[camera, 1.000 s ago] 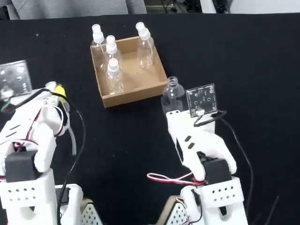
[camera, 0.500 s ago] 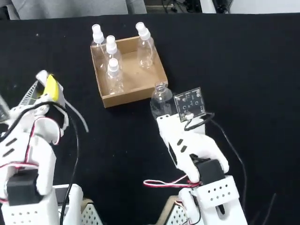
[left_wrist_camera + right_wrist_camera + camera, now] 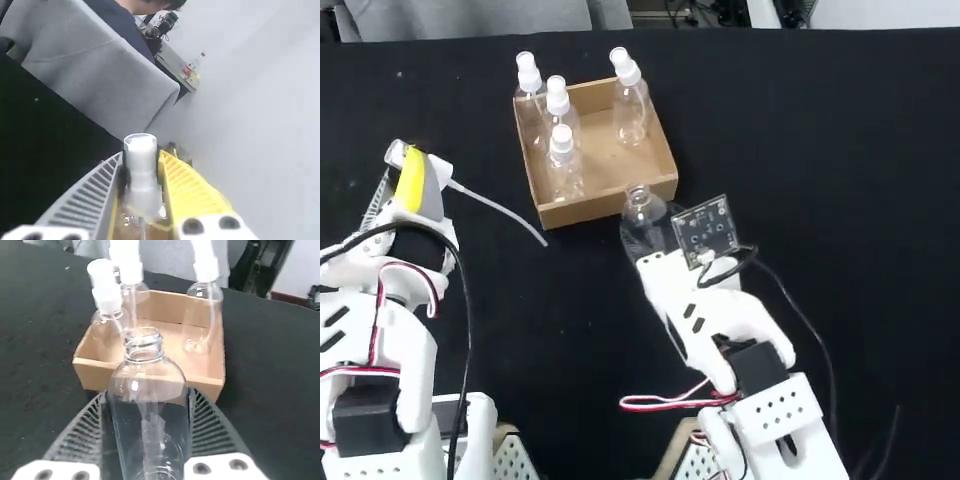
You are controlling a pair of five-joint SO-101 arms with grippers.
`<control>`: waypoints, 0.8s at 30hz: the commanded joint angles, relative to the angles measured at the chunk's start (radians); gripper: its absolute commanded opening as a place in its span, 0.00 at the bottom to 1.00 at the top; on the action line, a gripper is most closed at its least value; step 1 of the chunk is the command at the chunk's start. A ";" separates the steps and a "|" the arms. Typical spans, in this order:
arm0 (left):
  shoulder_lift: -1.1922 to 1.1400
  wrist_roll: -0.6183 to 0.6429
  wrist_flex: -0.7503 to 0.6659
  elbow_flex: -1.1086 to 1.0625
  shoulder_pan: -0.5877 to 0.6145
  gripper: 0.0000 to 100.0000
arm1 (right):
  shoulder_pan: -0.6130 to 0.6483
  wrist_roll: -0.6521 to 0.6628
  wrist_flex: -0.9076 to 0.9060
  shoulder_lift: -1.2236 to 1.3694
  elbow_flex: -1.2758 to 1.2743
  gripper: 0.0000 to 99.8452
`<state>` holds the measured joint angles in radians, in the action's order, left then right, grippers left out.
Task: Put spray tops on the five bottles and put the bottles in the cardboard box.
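High view: left gripper [image 3: 410, 170] clamps spray top [image 3: 396, 153]; right gripper [image 3: 650, 250] clamps uncapped bottle [image 3: 640, 212].

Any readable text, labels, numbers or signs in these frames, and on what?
None can be read. The open bottle, the spray top, the capped bottles and the cardboard box show no print; marks on the right arm's camera board are too small to read.
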<state>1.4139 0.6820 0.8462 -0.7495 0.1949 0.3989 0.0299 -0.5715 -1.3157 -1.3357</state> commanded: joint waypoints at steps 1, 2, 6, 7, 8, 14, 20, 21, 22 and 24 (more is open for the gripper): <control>0.012 0.086 -0.028 0.016 0.001 0.03 | 0.051 0.012 0.034 -0.033 -0.008 0.03; 0.012 0.104 -0.028 0.016 0.001 0.03 | 0.066 0.012 0.034 -0.033 -0.013 0.03; 0.012 0.180 -0.080 -0.007 0.001 0.03 | 0.094 0.011 0.051 -0.035 -0.033 0.03; 0.012 0.195 -0.106 -0.025 0.001 0.03 | 0.095 0.011 0.075 -0.035 -0.047 0.03; 0.012 0.210 -0.132 -0.045 0.001 0.03 | 0.095 0.011 0.106 -0.035 -0.062 0.03; 0.012 0.276 -0.259 -0.156 0.001 0.03 | 0.095 0.012 0.288 -0.035 -0.159 0.03; 0.012 0.293 -0.265 -0.165 -0.010 0.03 | 0.097 0.057 0.299 -0.035 -0.166 0.03; 0.012 0.316 -0.265 -0.165 -0.010 0.03 | 0.097 0.060 0.299 -0.035 -0.166 0.03; 0.012 0.336 -0.267 -0.165 -0.010 0.03 | 0.097 0.064 0.299 -0.035 -0.166 0.03; 0.012 0.354 -0.267 -0.165 -0.010 0.03 | 0.097 0.068 0.299 -0.035 -0.166 0.03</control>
<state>1.4124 0.9920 0.6084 -0.9321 0.1949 0.4803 0.0806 -0.3061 -1.3157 -1.5090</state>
